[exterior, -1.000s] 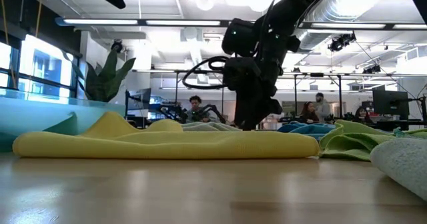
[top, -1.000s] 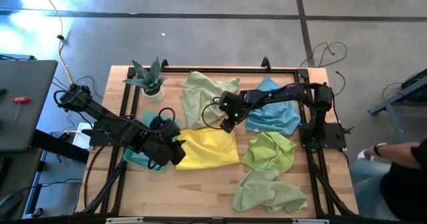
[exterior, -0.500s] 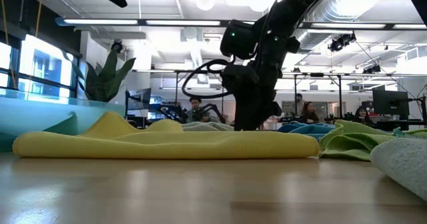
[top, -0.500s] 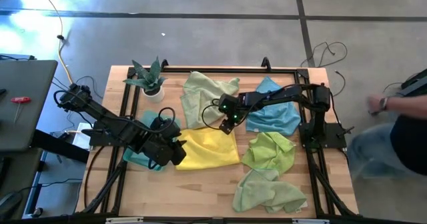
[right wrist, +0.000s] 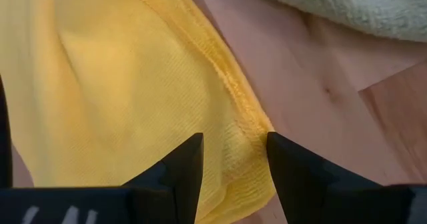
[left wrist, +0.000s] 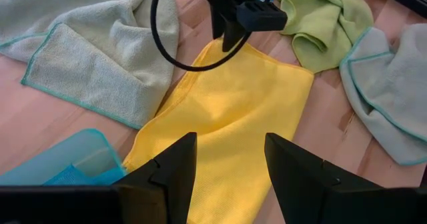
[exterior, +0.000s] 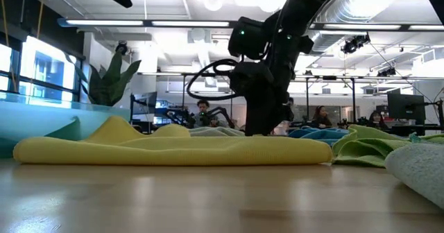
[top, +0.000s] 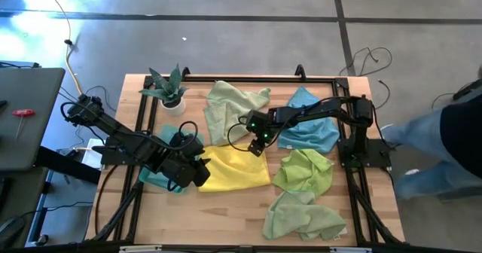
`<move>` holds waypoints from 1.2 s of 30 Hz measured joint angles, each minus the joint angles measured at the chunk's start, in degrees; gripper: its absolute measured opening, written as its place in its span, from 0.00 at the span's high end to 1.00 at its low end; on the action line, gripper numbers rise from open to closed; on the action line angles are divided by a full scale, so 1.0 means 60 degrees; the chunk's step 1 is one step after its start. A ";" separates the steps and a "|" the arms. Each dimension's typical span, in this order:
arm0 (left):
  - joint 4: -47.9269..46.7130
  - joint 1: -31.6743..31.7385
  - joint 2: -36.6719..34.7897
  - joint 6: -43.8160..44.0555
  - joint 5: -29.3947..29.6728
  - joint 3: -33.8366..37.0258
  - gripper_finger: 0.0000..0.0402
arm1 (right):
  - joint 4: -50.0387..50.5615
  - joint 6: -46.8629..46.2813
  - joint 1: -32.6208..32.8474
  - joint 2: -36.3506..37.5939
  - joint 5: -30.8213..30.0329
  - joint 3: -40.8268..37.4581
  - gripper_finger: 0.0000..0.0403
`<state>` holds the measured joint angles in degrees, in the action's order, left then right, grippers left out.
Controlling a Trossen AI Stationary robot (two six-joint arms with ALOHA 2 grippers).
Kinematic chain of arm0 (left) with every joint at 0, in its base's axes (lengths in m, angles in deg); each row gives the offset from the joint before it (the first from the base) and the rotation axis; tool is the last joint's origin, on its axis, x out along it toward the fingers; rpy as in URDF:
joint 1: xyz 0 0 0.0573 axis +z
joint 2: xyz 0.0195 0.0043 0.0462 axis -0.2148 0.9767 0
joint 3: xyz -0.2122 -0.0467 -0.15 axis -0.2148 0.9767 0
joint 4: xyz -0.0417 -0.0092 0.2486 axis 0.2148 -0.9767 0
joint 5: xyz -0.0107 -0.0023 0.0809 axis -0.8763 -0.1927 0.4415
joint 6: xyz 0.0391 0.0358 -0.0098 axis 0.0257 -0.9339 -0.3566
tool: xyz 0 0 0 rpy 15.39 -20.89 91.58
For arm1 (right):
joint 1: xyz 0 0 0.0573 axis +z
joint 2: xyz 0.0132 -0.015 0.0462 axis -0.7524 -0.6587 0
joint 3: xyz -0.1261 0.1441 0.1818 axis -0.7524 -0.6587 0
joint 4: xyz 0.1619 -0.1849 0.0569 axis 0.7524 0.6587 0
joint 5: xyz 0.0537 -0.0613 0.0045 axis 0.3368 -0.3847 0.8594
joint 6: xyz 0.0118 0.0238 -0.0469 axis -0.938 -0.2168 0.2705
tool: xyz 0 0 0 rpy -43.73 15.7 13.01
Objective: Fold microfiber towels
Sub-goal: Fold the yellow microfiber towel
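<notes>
The yellow towel (top: 233, 169) lies spread flat mid-table. My right gripper (top: 257, 146) points steeply down at its far right corner (right wrist: 257, 127). It is open, with one finger on each side of the corner's edge (right wrist: 233, 164). My left gripper (top: 194, 172) hangs open above the towel's near left part (left wrist: 230, 164), clear of it. A pale green towel (top: 233, 106) lies crumpled at the far side, a blue one (top: 309, 129) to its right. A green towel (top: 305, 170) and a pale green one (top: 301, 217) lie at the right. A teal towel (top: 157, 176) shows under my left arm. My right gripper comes from above, slanting in from the table's right. Its fingers (right wrist: 183, 167) stand astride the hemmed edge of the yellow towel's far right corner. The fingertips show in the wrist view, but I cannot tell whether they touch the cloth, which lies flat on the table.
A small potted plant (top: 169, 91) stands at the table's far left. Black frame rails (top: 248, 78) run along the table's edges. A person (top: 452, 147) moves beside the right edge. Bare wood (top: 226, 215) shows near the front edge.
The person beyond the table's right edge has walked along it. My left gripper and the towels stand as they did; my right gripper has shifted slightly.
</notes>
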<state>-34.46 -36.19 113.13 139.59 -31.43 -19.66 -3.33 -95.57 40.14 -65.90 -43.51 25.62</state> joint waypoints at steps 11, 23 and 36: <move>0.0000 0.0000 0.0000 -0.0180 0.0000 0.0000 0.58 | -0.0065 0.0097 0.0197 0.0007 -0.0389 0.0000 0.71; -0.0004 0.0000 0.0000 -0.0180 0.0000 0.0000 0.58 | -0.0048 0.0300 0.0006 0.0011 -0.0552 0.0019 0.77; -0.0004 0.0001 0.0000 -0.0180 0.0000 0.0000 0.58 | 0.0709 0.0616 0.0152 0.0018 -0.0579 0.0401 0.91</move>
<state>-34.48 -36.19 113.13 138.51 -31.43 -19.66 0.92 -91.88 41.05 -65.79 -46.98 28.02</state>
